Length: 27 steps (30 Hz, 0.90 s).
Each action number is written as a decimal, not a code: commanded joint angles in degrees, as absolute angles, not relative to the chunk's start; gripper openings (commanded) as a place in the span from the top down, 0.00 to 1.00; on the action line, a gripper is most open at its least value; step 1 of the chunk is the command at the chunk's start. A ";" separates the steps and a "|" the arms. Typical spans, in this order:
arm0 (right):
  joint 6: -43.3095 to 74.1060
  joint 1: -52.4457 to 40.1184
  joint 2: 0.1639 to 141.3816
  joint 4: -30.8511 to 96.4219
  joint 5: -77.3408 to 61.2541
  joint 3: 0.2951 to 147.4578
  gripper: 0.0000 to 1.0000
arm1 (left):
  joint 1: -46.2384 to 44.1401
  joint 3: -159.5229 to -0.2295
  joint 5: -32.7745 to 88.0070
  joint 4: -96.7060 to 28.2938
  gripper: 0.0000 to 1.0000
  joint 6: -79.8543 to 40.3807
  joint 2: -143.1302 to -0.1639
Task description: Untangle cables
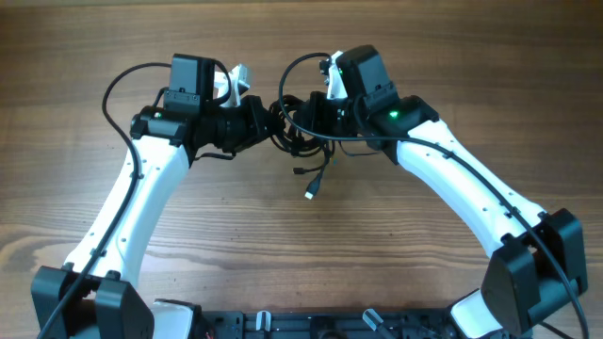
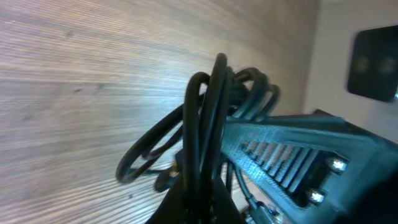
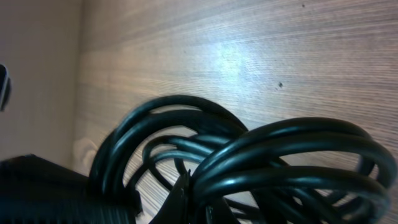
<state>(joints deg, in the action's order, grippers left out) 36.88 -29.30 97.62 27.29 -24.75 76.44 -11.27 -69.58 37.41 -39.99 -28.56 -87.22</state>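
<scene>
Overhead: the cables (image 1: 300, 134) are still one tangled bundle in the upper middle, between the left gripper (image 1: 262, 122) and the right gripper (image 1: 311, 118); one plug (image 1: 309, 194) hangs free above the wooden table (image 1: 236, 235).
Left wrist: the fingers (image 2: 280, 149) are clenched on the loops.
Right wrist: this gripper also grasps the coils; I judge separating is not begun.

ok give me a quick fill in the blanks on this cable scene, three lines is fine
1. The tangled bundle of thin black cables is held above a brown table made of ____.
2. The left gripper and the right gripper are both ____ on that bundle.
3. A small green light glows on the ____ arm.

Missing words: wood; shut; right
</scene>
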 commanded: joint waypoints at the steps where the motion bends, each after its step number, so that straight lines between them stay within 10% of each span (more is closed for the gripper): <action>1: 30.96 -27.99 96.95 28.32 -23.99 77.43 0.96 | -11.11 -69.38 30.11 -41.34 0.96 -27.20 -87.02; 12: 41.63 -13.87 92.27 21.10 -48.62 77.78 0.96 | -11.11 -69.38 28.42 -43.27 0.96 -26.17 -87.02; 20: 29.98 -9.19 92.42 35.51 -17.89 77.56 0.96 | -11.11 -69.38 34.02 -43.81 0.96 -19.62 -87.02; 22: 28.01 -9.19 92.42 36.99 -17.63 77.56 0.88 | -11.11 -69.38 38.65 -41.17 0.96 -18.44 -87.02; 24: 22.81 -9.19 92.38 37.58 -20.56 77.62 0.45 | -11.11 -69.38 45.95 -38.04 0.96 -16.67 -87.02; 27: 13.41 -9.37 91.57 37.45 -32.58 81.56 0.34 | -10.94 -69.38 50.63 -36.36 0.96 -16.69 -87.02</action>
